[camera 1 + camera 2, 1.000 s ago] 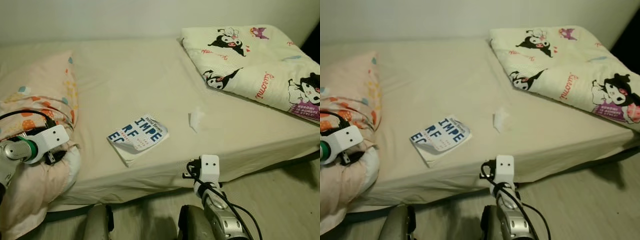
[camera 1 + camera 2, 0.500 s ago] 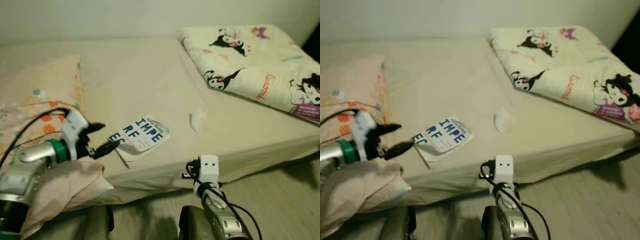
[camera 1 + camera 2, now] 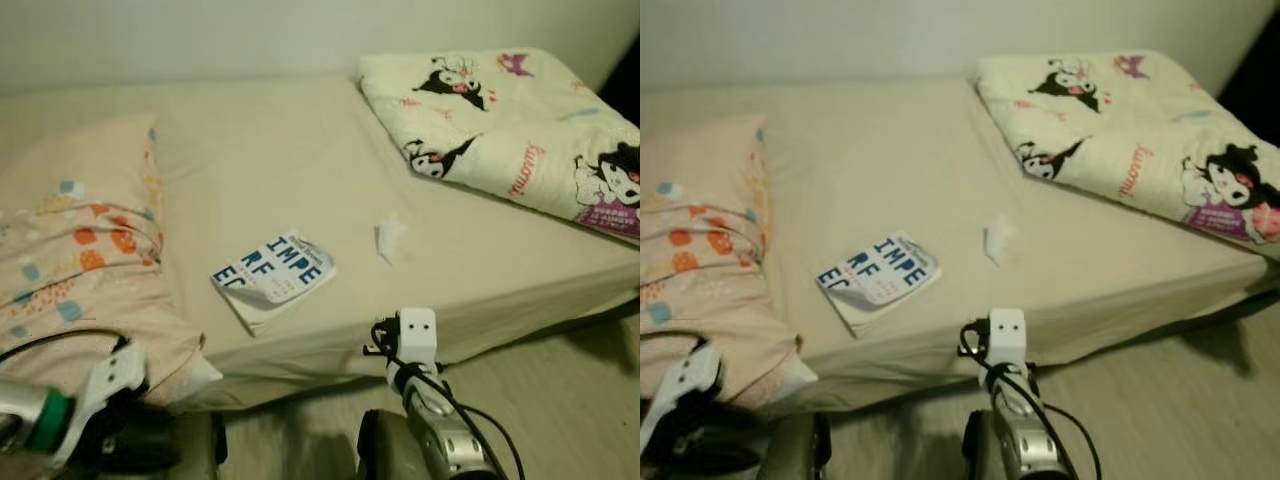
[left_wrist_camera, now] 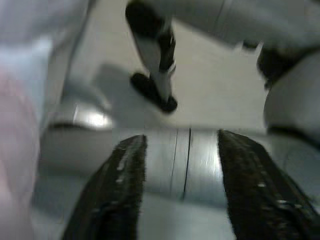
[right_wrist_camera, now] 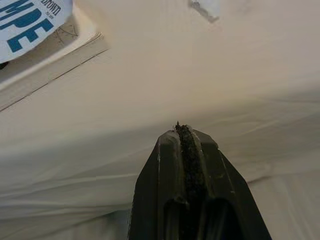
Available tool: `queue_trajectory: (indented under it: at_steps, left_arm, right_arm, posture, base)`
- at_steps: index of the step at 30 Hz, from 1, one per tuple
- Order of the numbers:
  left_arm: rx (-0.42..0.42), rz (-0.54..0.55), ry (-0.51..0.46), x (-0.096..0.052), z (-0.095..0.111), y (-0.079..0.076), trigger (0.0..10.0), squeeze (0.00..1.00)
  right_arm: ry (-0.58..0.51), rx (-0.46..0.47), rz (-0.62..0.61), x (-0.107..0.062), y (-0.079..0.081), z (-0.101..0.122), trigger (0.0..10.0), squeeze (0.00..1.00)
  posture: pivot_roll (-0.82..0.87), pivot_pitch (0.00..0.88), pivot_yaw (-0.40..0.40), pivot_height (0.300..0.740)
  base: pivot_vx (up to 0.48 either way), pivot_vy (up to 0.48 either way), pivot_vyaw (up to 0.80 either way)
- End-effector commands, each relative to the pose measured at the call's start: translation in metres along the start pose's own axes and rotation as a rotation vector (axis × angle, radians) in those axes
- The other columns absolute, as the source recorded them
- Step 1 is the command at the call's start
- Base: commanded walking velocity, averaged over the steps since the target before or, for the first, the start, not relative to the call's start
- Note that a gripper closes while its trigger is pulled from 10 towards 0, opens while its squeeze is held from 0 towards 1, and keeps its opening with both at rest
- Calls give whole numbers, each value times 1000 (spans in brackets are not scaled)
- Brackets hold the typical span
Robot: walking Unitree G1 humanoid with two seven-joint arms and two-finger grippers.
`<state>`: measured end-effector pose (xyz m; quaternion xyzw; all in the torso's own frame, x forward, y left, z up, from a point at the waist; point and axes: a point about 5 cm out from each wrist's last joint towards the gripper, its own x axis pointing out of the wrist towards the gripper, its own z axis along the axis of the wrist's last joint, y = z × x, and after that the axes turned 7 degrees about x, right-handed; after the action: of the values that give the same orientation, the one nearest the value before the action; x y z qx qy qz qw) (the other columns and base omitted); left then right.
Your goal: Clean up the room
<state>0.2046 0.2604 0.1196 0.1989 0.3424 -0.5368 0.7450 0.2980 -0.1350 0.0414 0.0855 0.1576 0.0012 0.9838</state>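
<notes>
Listing near to far. Item one: my left gripper (image 4: 177,200), low beside the bed's near corner, fingers parted and gripping nothing; its wrist view looks down past them at the floor and my own leg, blurred. Item two: my right gripper (image 5: 185,165), hanging before the mattress edge, fingers pressed together with nothing between them. Item three: bed (image 3: 270,160) with a beige sheet, bearing all that follows. Item four: patterned pillow (image 3: 85,250), peach with coloured patches, at the left end, its lower corner overhanging the edge. Item five: paperback book (image 3: 274,277), white cover with large blue letters, cover curling up, near the front edge and just right of the pillow. Item six: crumpled tissue (image 3: 389,238), small and white, right of the book and apart from it. Item seven: folded cartoon-print blanket (image 3: 510,130), far right.

Step in hand, as I judge it: straightening the pillow with my left gripper. Done well, I draw my left fingers clear of the pillow without catching the cloth and bunching it up again.

Between views: my right wrist camera shows the book's page block and edge close up; the head views show the whole bed layout.
</notes>
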Motion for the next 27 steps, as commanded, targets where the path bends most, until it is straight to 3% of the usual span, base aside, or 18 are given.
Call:
queue_trajectory:
  at_steps: [1, 6, 10, 13, 18, 21, 27]
  left_arm:
    - [10, 27, 92, 0, -11, 0, 0, 0]
    - [36, 191, 242, 5, -31, 10, 0, 0]
    - [19, 300, 275, 16, -44, 16, 0, 0]
    - [60, 393, 337, 22, -56, 19, 0, 0]
    - [57, 429, 407, 23, -67, 18, 0, 0]
    - [43, 389, 555, 10, -85, 13, 0, 0]
    - [24, 336, 696, -10, -101, 8, 0, 0]
  right_arm:
    - [23, 10, -5, -1, 0, -6, 10000, 0]
    - [23, 10, -4, -1, 1, -6, 10000, 0]
    - [24, 11, -5, -1, 0, -7, 10000, 0]
    - [23, 9, -6, -1, 0, -7, 10000, 0]
    - [22, 11, -6, -1, 1, -7, 10000, 0]
    - [23, 12, -6, -1, 2, -8, 10000, 0]
    - [25, 13, -5, -1, 3, -9, 10000, 0]
  posture:
    - [212, 72, -14, 591]
    - [212, 72, -14, 591]
    - [212, 72, -14, 591]
    - [216, 78, -11, 591]
    - [216, 80, -9, 591]
    - [222, 81, -9, 591]
    - [223, 80, -8, 591]
  base:
    - [0, 0, 0]
    - [0, 0, 0]
    - [0, 0, 0]
    - [0, 0, 0]
    - [0, 0, 0]
    - [0, 0, 0]
    - [0, 0, 0]
